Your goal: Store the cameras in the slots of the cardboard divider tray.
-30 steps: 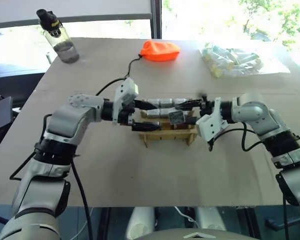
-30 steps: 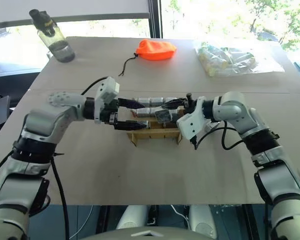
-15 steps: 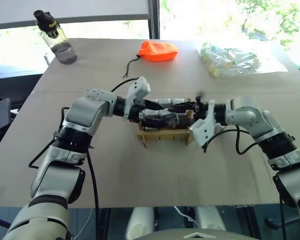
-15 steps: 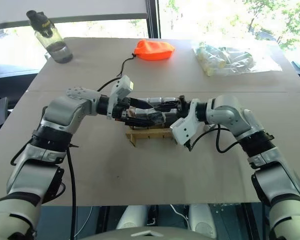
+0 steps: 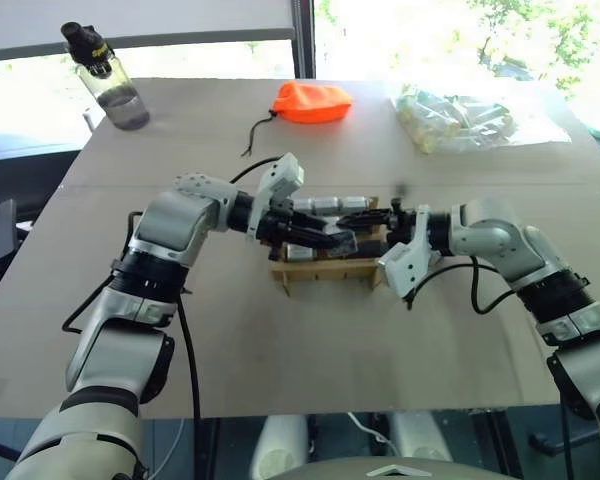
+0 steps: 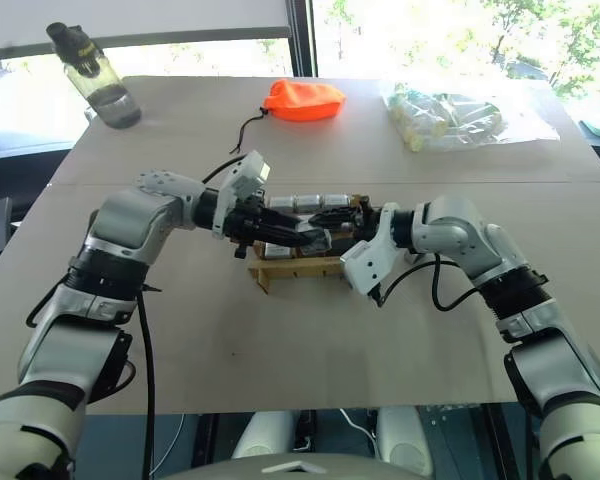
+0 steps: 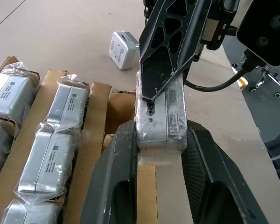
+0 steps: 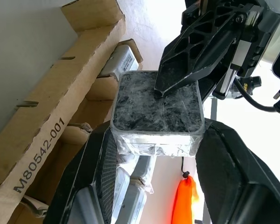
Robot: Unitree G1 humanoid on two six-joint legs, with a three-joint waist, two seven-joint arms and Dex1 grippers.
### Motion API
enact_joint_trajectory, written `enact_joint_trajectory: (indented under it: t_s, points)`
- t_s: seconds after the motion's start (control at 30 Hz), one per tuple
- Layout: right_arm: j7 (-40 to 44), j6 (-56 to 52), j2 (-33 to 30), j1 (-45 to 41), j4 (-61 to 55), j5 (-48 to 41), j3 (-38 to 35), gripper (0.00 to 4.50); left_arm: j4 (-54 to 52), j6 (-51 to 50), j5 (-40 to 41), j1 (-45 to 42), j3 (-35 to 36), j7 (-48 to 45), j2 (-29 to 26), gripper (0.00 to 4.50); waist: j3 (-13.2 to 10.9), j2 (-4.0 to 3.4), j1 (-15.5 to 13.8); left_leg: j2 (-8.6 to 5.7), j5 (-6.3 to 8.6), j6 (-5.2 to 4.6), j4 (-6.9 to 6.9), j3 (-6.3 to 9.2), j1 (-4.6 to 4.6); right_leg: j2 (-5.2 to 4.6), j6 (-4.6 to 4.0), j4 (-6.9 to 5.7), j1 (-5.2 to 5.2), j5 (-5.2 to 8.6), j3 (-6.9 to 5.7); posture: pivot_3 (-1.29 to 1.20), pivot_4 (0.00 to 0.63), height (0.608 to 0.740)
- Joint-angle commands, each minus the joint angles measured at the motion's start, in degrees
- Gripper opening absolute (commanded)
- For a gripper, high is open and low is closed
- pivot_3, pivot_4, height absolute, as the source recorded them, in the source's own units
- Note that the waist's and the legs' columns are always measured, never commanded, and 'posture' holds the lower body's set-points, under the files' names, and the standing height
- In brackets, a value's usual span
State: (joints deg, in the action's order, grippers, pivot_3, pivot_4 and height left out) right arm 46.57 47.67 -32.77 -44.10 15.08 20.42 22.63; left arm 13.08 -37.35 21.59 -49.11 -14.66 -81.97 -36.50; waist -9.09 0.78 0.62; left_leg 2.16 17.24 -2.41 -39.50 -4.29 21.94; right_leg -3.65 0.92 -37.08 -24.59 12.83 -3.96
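From the head views, both arms meet over the cardboard divider tray point(image 5: 328, 262) at mid-bench, probably handing over one camera point(image 5: 342, 240).

Left wrist view: the left end effector point(image 7: 161, 144) pinches that wrapped camera by its sides, above an empty slot beside filled ones.

Right wrist view: the right end effector point(image 8: 155, 140) also clamps it, likely steadying it.

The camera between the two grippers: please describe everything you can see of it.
The camera is a small silver-grey metallic block sealed in clear crinkly film, with one dark square face. Both grippers clamp it at once: the left gripper on its sides, the right gripper likewise. It hangs above an open slot of the cardboard divider tray, beside wrapped cameras already stored.
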Motion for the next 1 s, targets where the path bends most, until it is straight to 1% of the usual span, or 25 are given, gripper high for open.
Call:
enact_joint_trajectory:
  t_s: [0.03,0.17,0.2,0.23,0.27,0.3,0.33,0.43,0.5,0.67,0.8,0.83,0.87,0.93,1.0]
  points:
    - [-0.61,0.72,0.09,-0.08,-1.40,-0.90,0.27,1.84,-0.75,0.33,-0.16,-1.25,1.30,-0.34,-1.10,0.72,0.00,0.00,0.00,0.00,0.00,0.00,0.00,0.00,0.00,0.00,0.00,0.00,0.00,0.00,0.00,0.00,0.150,0.726]
    - [1.36,-2.11,-0.31,0.97,-2.96,-2.59,0.57,1.84,-0.26,0.26,-0.40,-1.68,1.18,-0.54,-0.94,0.72,0.00,0.00,-0.02,0.00,0.00,0.00,-0.01,0.00,0.01,-0.01,0.00,0.00,0.00,0.00,0.00,0.00,0.150,0.726]
    - [1.88,-2.88,-0.37,1.21,-3.44,-3.20,0.56,2.87,-0.10,0.27,-0.46,-1.84,1.15,-0.59,-0.88,0.73,0.00,0.00,-0.02,0.00,0.00,0.00,-0.01,0.00,0.01,-0.01,0.00,0.00,0.00,0.00,0.00,0.00,0.150,0.726]
    - [2.25,-3.15,-0.40,1.38,-3.83,-3.88,0.55,3.26,0.02,0.28,-0.51,-1.97,1.13,-0.63,-0.83,0.73,0.00,0.00,-0.02,0.00,0.00,0.00,-0.01,0.01,0.01,-0.01,0.00,0.00,0.00,0.00,0.00,0.00,0.150,0.726]
    - [2.32,-3.37,-0.34,1.55,-4.16,-4.53,0.36,3.79,0.14,0.28,-0.53,-2.12,1.15,-0.65,-0.77,0.73,0.00,0.00,-0.03,0.00,0.00,0.00,-0.01,0.02,0.01,-0.01,0.00,0.00,0.00,0.00,-0.01,0.00,0.150,0.726]
    - [2.64,-4.30,-0.32,1.85,-4.61,-5.35,0.11,4.20,0.25,0.39,-0.60,-2.22,1.17,-0.70,-0.71,0.73,0.00,0.00,-0.01,0.00,0.00,0.00,-0.01,0.01,0.00,-0.01,0.00,0.00,0.00,0.00,0.00,0.00,0.150,0.726]
    - [3.42,-6.37,-0.32,2.43,-5.38,-6.81,-0.17,4.38,0.26,0.64,-0.70,-2.25,1.23,-0.81,-0.73,0.73,0.00,0.00,0.01,-0.01,0.00,0.00,-0.01,0.01,0.00,-0.01,0.00,0.00,0.00,0.00,0.00,0.00,0.150,0.726]
    - [5.64,-12.94,-0.50,4.81,-8.73,-11.91,-1.09,4.38,0.10,1.55,-1.28,-2.28,1.26,-0.94,-0.85,0.73,0.00,0.00,-0.05,0.00,0.00,0.00,-0.01,0.02,0.00,-0.01,0.00,-0.01,0.00,0.00,-0.01,0.00,0.150,0.726]
    - [7.15,-18.54,-1.09,7.56,-12.82,-16.85,-2.15,4.38,-0.63,3.59,-2.84,-1.98,0.58,-0.31,-1.11,0.73,0.00,0.00,-0.14,0.00,0.00,0.00,-0.01,0.05,0.01,-0.01,0.00,-0.01,0.00,0.00,-0.02,0.00,0.150,0.726]
    - [8.74,-36.67,-4.18,16.83,-24.63,-29.71,-7.53,4.38,-3.50,4.34,-3.85,-0.50,0.80,1.17,-1.05,0.73,0.00,0.01,-0.71,-0.01,0.00,0.00,-0.04,0.08,0.06,-0.06,0.00,0.01,0.01,-0.01,-0.04,0.00,0.150,0.726]
    - [8.05,-54.84,-7.81,24.94,-33.70,-43.00,-14.10,4.38,-5.03,8.40,-6.75,1.47,0.45,3.65,-1.83,0.73,0.01,0.01,-1.20,-0.01,0.01,-0.01,-0.04,0.09,0.01,-0.06,0.00,-0.01,0.04,-0.01,-0.03,0.00,0.150,0.726]
    - [7.92,-58.57,-8.82,29.05,-35.49,-48.24,-17.60,4.38,-5.96,9.30,-7.51,2.29,0.38,4.19,-2.32,0.73,0.01,0.02,-1.21,-0.01,0.01,-0.01,-0.04,0.07,0.00,-0.05,-0.01,-0.03,0.03,-0.01,-0.02,0.00,0.150,0.726]
    - [7.90,-61.31,-9.45,31.92,-36.84,-51.80,-20.21,4.38,-6.63,9.89,-8.02,2.87,0.35,4.54,-2.66,0.73,0.01,0.02,-1.40,-0.02,0.01,-0.01,-0.05,0.06,-0.01,-0.04,-0.01,-0.06,0.03,-0.01,-0.01,0.00,0.150,0.726]
    - [6.33,-63.74,-9.47,37.95,-38.95,-55.18,-24.97,4.38,-7.73,11.08,-9.18,3.99,0.16,5.39,-3.16,0.73,0.02,0.04,-1.60,-0.01,0.01,-0.02,-0.04,0.16,0.01,-0.03,-0.01,-0.06,0.06,-0.01,-0.03,0.00,0.150,0.726]
    - [3.84,-64.65,-7.19,46.06,-41.92,-58.59,-29.03,4.38,-9.02,11.49,-9.65,5.37,0.22,6.37,-3.35,0.73,0.02,0.04,-1.62,-0.02,0.01,-0.02,-0.04,0.17,0.01,-0.03,-0.01,-0.06,0.08,-0.01,-0.03,0.00,0.150,0.726]
